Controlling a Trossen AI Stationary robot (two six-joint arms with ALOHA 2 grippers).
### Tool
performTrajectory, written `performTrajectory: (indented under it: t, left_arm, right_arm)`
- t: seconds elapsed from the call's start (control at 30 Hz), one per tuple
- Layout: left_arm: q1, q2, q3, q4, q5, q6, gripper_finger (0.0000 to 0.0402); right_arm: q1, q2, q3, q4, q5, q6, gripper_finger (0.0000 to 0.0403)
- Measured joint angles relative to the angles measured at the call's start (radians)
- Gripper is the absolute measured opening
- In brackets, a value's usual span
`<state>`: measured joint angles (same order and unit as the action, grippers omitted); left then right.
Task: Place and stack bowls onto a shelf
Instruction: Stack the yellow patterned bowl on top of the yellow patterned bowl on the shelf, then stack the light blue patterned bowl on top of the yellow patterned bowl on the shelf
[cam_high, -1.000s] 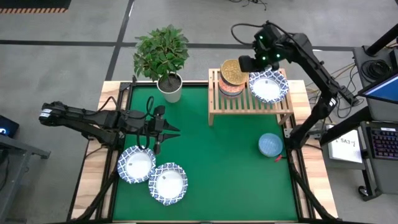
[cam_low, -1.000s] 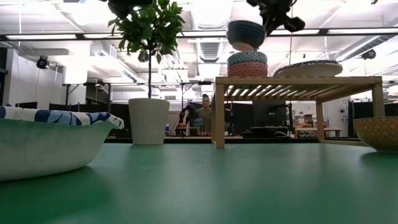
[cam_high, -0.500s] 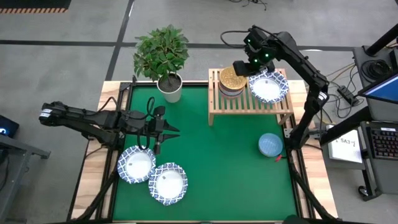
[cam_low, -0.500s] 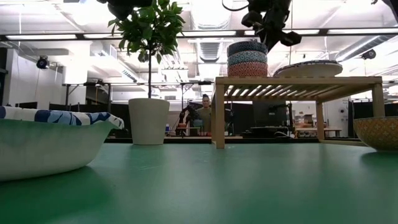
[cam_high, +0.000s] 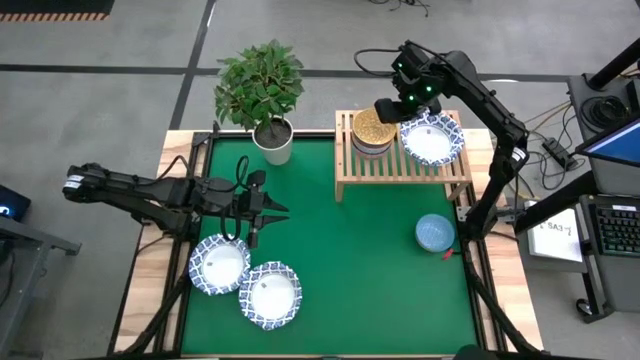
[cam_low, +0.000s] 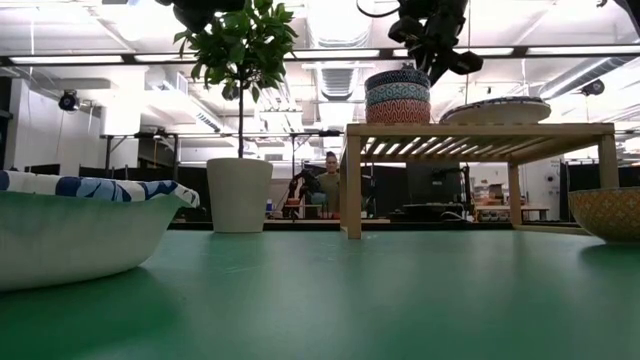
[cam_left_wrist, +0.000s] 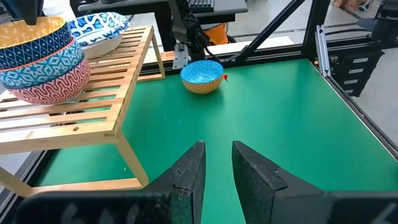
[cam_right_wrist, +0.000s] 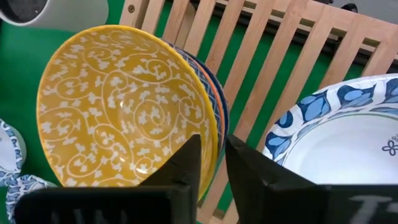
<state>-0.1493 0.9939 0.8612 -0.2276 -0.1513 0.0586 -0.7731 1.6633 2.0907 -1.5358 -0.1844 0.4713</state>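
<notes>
Green felt covers my table (cam_high: 350, 260), with a wooden shelf (cam_high: 400, 165) along its far edge and a potted plant (cam_high: 262, 95) at the far left corner. On the shelf I see a stack of small bowls (cam_high: 372, 132) with the yellow patterned bowl (cam_right_wrist: 124, 112) on top, and beside it a wide white bowl with a blue rim (cam_high: 432, 138). My right gripper (cam_high: 392, 106) sits at the right rim of that top bowl; in its wrist view the rim runs into the narrow gap between the two fingers (cam_right_wrist: 180, 165), which stand only slightly apart, and I cannot tell whether they are pinching it or have let go. A light blue bowl (cam_high: 435, 233) rests on the felt near the right edge, well apart from the shelf. Two more wide blue-rimmed bowls (cam_high: 245, 280) lie touching each other at the near left. My left gripper (cam_high: 275, 210) waits above the felt just beyond them, fingers (cam_left_wrist: 186, 174) nearly together with nothing between them
</notes>
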Motion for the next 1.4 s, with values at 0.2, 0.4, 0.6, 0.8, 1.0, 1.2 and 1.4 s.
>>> performTrajectory:
  t: [0.2,0.4,0.6,0.8,1.0,1.2,1.4]
  left_arm:
    - [0.000,0.000,0.000,0.000,0.000,0.000,0.0061]
    - [0.000,0.000,0.000,-0.002,0.000,-0.030,0.0061]
    - [0.000,0.000,-0.018,-0.007,0.000,-0.116,0.0061]
    - [-0.001,0.006,-0.057,-0.008,0.003,-0.236,0.0061]
    - [-0.003,0.029,-0.118,-0.038,0.006,-0.356,0.0061]
    - [-0.005,0.044,-0.145,-0.038,0.006,-0.417,0.0061]
    - [-0.005,0.045,-0.132,-0.034,0.006,-0.411,0.0061]
  right_arm:
    - [-0.017,-0.003,0.009,-0.003,-0.001,-0.012,0.0109]
    - [-0.040,-0.014,0.088,0.000,0.001,-0.028,0.0136]
    - [-0.008,-0.073,0.165,0.007,0.002,-0.029,0.0136]
    - [0.144,-0.185,0.177,0.011,0.088,-0.026,0.0126]
    - [0.482,-0.251,0.135,0.020,0.334,0.045,0.0118]
    - [0.849,-0.230,0.063,0.102,0.577,0.126,0.0116]
    - [1.070,-0.138,-0.020,0.214,0.626,0.135,0.0116]
